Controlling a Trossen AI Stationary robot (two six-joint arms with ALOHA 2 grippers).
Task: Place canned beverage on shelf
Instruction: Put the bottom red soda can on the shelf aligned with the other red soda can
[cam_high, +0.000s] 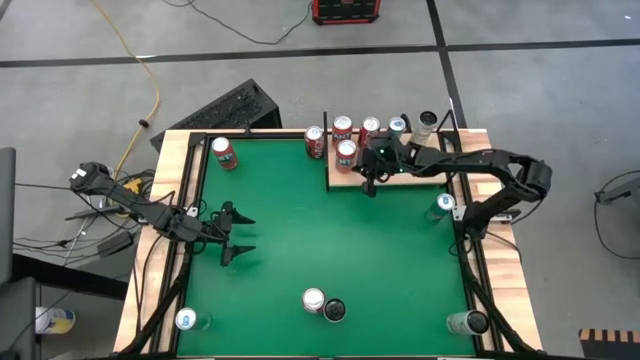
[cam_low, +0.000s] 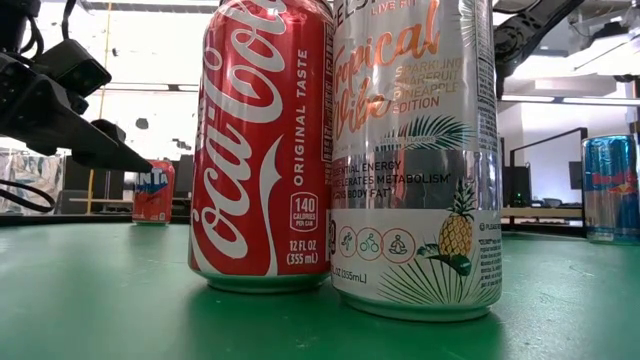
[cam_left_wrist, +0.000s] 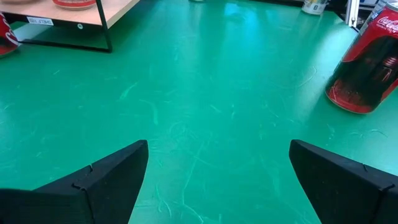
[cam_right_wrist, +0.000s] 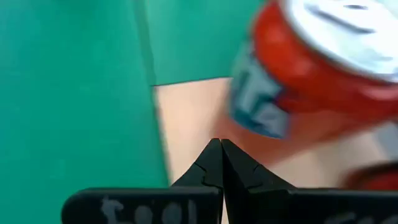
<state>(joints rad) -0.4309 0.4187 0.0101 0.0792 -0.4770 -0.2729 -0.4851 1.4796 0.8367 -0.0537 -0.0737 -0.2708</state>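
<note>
The shelf (cam_high: 400, 178) is a pale wood board with black posts at the table's far right; several cans stand on it, the nearest a red one (cam_high: 347, 152). My right gripper (cam_high: 368, 182) is shut and empty, just above the shelf's left near corner. In the right wrist view its fingertips (cam_right_wrist: 219, 152) hover over the board (cam_right_wrist: 186, 124), short of that red can with a blue label (cam_right_wrist: 292, 81). Another red can (cam_high: 315, 140) stands on the green table just left of the shelf. My left gripper (cam_high: 238, 236) is open and empty over the table's left part.
A Coca-Cola can (cam_high: 314, 300) and a silver can (cam_high: 334, 311) stand together at the near edge. A red can (cam_high: 223, 153) stands far left and a blue can (cam_high: 445, 205) at the right rail. More cans stand in the near corners (cam_high: 186, 320) (cam_high: 470, 322).
</note>
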